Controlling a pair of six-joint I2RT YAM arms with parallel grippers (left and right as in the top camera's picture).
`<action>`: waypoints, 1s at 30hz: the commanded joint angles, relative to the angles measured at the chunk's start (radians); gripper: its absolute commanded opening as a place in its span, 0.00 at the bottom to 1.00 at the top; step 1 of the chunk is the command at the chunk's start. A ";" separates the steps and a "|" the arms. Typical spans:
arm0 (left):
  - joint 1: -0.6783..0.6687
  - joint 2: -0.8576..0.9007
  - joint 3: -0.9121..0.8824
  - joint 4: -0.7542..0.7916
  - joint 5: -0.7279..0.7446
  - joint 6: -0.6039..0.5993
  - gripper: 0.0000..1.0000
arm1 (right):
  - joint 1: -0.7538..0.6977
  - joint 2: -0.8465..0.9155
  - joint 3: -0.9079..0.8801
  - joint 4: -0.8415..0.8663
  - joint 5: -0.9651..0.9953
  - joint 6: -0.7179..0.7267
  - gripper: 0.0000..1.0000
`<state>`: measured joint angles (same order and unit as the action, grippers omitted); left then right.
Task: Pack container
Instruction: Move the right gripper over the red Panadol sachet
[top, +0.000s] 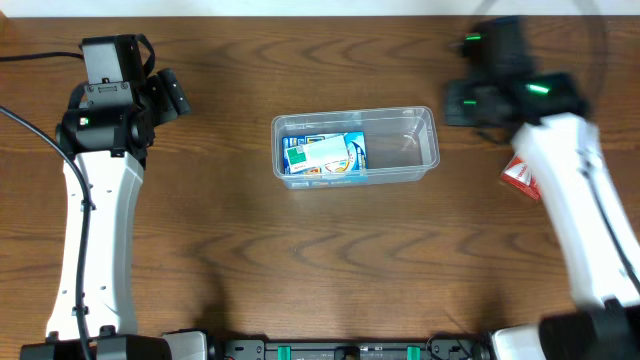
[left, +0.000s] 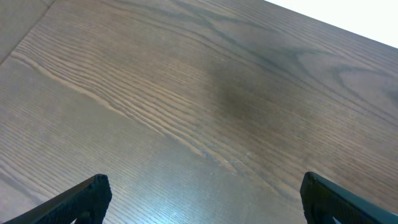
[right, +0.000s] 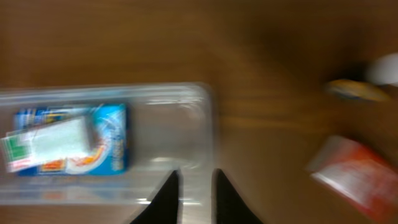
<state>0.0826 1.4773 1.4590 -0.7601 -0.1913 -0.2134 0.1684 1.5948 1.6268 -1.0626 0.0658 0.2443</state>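
Observation:
The clear plastic container (top: 415, 150) lies in the middle of the table. A blue box (top: 352, 152) lies in its left half, with a small white packet (top: 316, 153) on top. The blurred right wrist view shows the container (right: 180, 124), the blue box (right: 112, 143) and the white packet (right: 53, 140). My right gripper (top: 462, 102) hangs just right of the container's right end; its fingers (right: 196, 193) are close together and hold nothing. My left gripper (top: 172, 95) is at the far left, open and empty over bare wood (left: 202, 199).
A red and white packet (top: 521, 177) lies on the table right of the container, partly under my right arm; it also shows in the right wrist view (right: 354, 177). A blurred yellow thing (right: 356, 91) lies beyond it. A cable loops at the top right.

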 joint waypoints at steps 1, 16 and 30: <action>0.002 0.000 0.003 -0.003 -0.016 -0.013 0.98 | -0.110 -0.032 -0.005 -0.087 0.145 0.052 0.38; 0.002 0.000 0.003 -0.003 -0.016 -0.013 0.98 | -0.406 -0.032 -0.300 0.013 0.053 0.137 0.99; 0.002 0.000 0.003 -0.003 -0.015 -0.013 0.98 | -0.414 -0.025 -0.626 0.476 0.058 0.137 0.99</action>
<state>0.0826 1.4773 1.4590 -0.7601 -0.1913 -0.2134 -0.2321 1.5635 1.0218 -0.6151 0.1219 0.3641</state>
